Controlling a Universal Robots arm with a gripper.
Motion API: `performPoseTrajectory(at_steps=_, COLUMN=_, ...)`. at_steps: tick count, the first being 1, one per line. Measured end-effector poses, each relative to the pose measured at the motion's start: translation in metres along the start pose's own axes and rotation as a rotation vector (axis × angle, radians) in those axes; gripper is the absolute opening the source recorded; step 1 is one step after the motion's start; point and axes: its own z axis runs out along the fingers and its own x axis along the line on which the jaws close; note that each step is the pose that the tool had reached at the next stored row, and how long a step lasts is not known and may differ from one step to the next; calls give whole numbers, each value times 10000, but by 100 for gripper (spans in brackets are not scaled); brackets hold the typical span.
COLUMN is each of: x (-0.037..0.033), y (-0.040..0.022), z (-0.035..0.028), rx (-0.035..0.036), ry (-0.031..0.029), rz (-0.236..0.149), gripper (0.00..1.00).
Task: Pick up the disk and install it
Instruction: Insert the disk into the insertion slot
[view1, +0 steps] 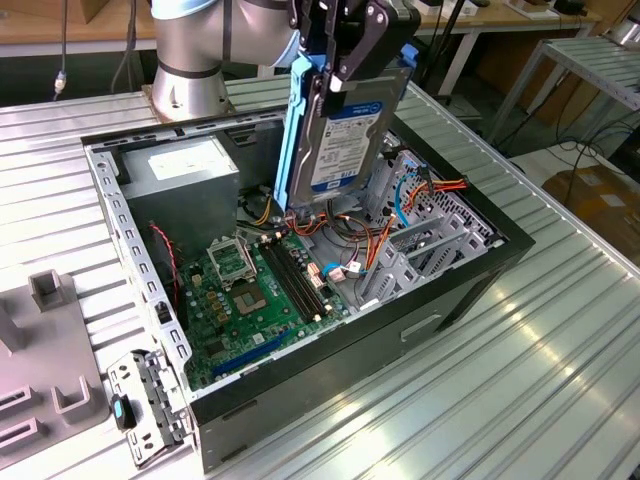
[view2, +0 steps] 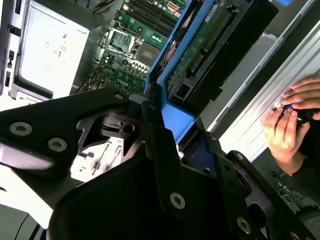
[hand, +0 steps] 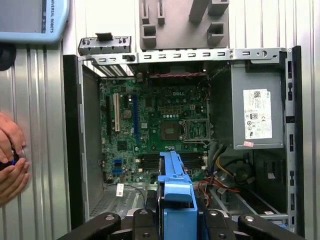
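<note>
Bright, even light from overhead. Exterior view: soft white glare streaks on the ribbed bench (view1: 545, 335), lower right of frame. The computer case (view1: 300, 405) interior is dimmer. Second wrist view: the power supply (view2: 50, 50) washes out pale, and my gripper (view2: 159, 112) reads near-black.

The ribbed metal table (view1: 560, 380) bears an open computer case (view1: 400, 340), a grey fixture (view1: 40, 385) and a bracket (view1: 150, 405).

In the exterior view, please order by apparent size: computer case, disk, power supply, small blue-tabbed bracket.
1. computer case
2. disk and power supply: alike; the disk, held high, may be nearer the camera, so unranked
3. small blue-tabbed bracket
</note>
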Motion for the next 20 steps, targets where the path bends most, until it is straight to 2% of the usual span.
performPoseTrajectory(at_steps=10, x=109, y=-19, z=6, rx=2, ry=41, rz=-1, gripper=37)
performPoseTrajectory(at_steps=20, x=230, y=-44, z=19, rx=2, ry=54, rz=0, gripper=37)
